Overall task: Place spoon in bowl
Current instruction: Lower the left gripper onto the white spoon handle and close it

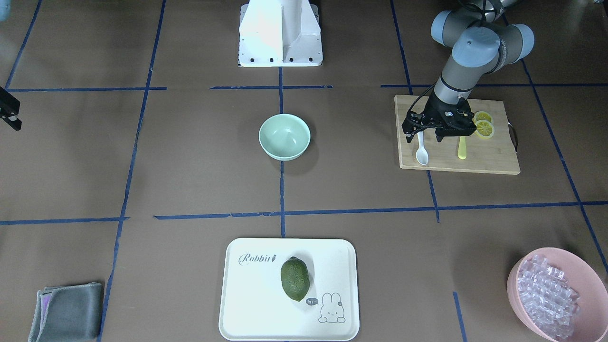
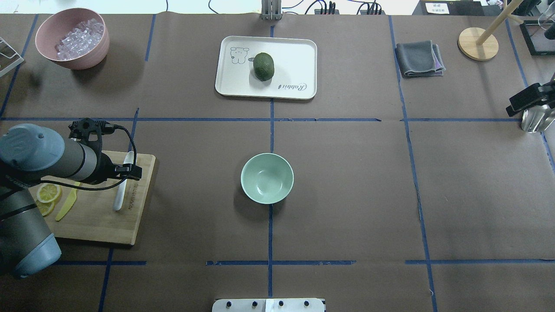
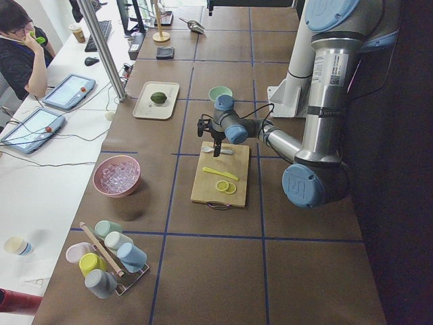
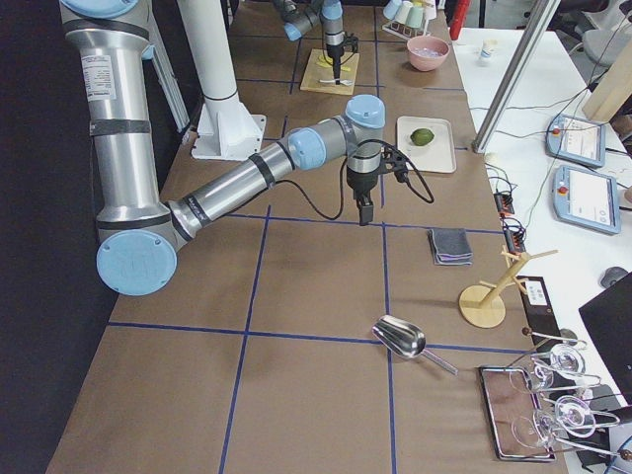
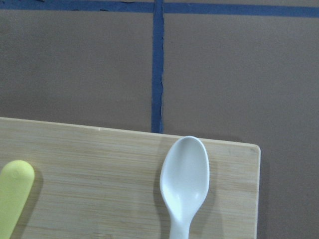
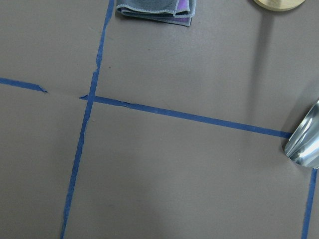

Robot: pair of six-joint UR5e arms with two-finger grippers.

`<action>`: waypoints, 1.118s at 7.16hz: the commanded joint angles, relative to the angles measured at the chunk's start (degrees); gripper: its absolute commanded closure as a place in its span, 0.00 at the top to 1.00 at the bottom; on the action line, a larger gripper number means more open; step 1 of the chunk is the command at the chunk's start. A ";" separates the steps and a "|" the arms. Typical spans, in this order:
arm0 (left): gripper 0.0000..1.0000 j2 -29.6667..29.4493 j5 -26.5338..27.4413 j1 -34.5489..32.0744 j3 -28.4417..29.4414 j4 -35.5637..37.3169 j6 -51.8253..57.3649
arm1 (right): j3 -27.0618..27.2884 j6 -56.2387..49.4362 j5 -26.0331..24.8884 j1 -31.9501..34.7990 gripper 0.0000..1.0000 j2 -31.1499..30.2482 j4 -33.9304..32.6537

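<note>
Left gripper (image 1: 423, 137) spread above cutting board (image 1: 494, 161), jaws set either side of spoon (image 1: 421, 151) handle; bowl (image 1: 284, 136) placed well off board; right gripper (image 2: 522, 100) open and empty.

spoon (image 5: 184, 172): smooth white plastic, slight sheen | bowl (image 2: 267, 178): glossy mint inside | board (image 5: 99, 164): matt grained wood | table cover (image 2: 347, 195): matt brown paper | cloth (image 6: 149, 7): grey fabric | scoop (image 6: 305, 139): polished metal

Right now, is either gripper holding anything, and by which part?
Nothing held. The white plastic spoon lies flat on the cutting board, the open left gripper over its handle. Right gripper looks empty.
</note>
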 commanded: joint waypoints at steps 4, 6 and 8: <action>0.80 -0.08 -0.20 0.47 0.30 0.03 0.14 | -0.32 0.17 0.04 0.01 1.00 0.15 0.00; 0.63 -0.08 -0.29 0.56 0.04 0.03 0.14 | -0.67 0.35 0.04 0.01 1.00 0.42 0.00; 0.26 0.09 -0.20 0.99 -0.66 0.03 0.23 | -0.76 0.35 -0.05 0.00 1.00 0.59 0.00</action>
